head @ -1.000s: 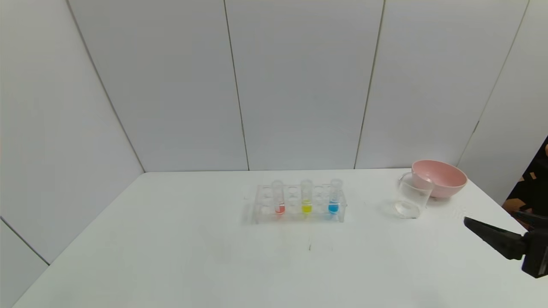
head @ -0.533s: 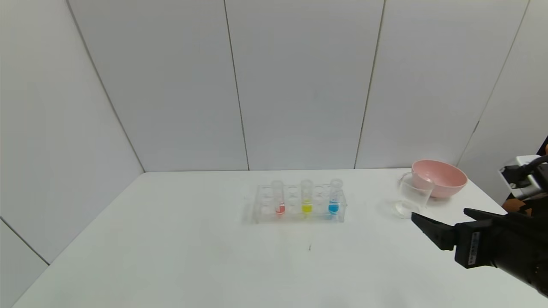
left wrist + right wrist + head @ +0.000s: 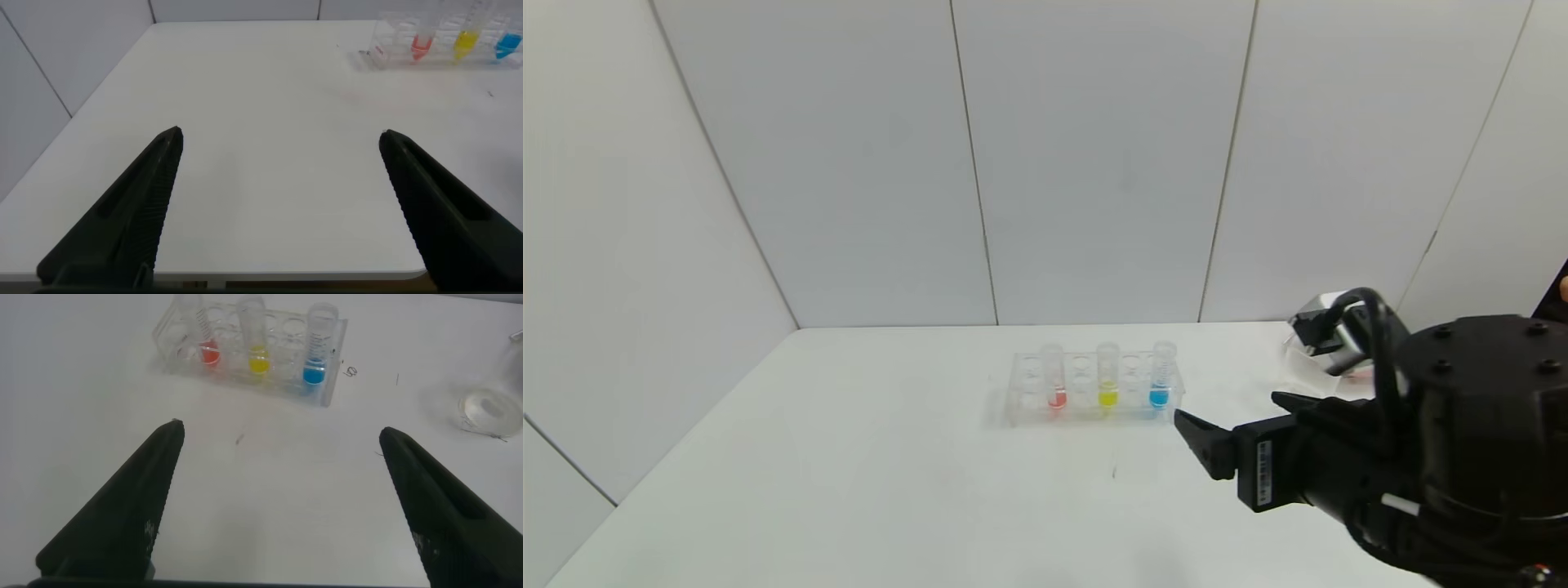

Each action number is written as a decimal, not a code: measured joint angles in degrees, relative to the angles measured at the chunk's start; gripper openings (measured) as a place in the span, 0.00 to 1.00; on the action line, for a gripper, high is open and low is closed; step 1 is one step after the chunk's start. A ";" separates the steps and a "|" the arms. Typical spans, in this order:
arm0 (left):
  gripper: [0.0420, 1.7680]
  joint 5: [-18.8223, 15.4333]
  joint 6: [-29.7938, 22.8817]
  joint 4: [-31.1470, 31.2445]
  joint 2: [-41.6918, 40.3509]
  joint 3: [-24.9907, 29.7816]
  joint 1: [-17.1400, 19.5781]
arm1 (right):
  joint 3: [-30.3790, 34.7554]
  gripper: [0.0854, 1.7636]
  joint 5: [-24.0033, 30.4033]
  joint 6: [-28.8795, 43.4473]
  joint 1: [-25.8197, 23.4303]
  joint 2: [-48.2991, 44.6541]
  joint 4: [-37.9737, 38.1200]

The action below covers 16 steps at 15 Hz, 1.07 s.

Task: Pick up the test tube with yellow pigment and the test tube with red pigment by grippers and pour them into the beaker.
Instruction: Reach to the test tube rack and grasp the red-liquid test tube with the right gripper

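A clear rack [image 3: 1023, 392] at the table's middle holds three upright tubes: the test tube with red pigment [image 3: 1056, 384], the test tube with yellow pigment [image 3: 1107, 382] and a blue one [image 3: 1161, 380]. My right gripper [image 3: 1225, 408] is open and empty, above the table just right of and nearer than the rack. Its wrist view shows the red tube [image 3: 204, 343], the yellow tube [image 3: 256, 347] and the beaker [image 3: 493, 400]. In the head view the arm hides most of the beaker [image 3: 1298, 371]. My left gripper [image 3: 280, 135] is open and empty over the table's near left part.
The pink bowl is almost wholly hidden behind my right arm at the back right. The rack [image 3: 386, 45] with its three tubes shows far off in the left wrist view. White walls close the back and left; the table's front edge is near the left gripper.
My right arm has swung in from the right edge toward the rack, now covering the beaker and the pink bowl in the head view. The tubes and rack have not moved.
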 joint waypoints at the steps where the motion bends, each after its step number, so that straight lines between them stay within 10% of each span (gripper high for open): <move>1: 0.97 0.00 0.02 0.00 0.00 0.00 0.00 | -1.38 0.97 -0.96 0.79 1.15 2.01 0.02; 16: 0.97 -0.02 0.00 0.00 0.00 0.00 0.00 | -30.73 0.97 -7.78 2.44 7.33 32.16 2.55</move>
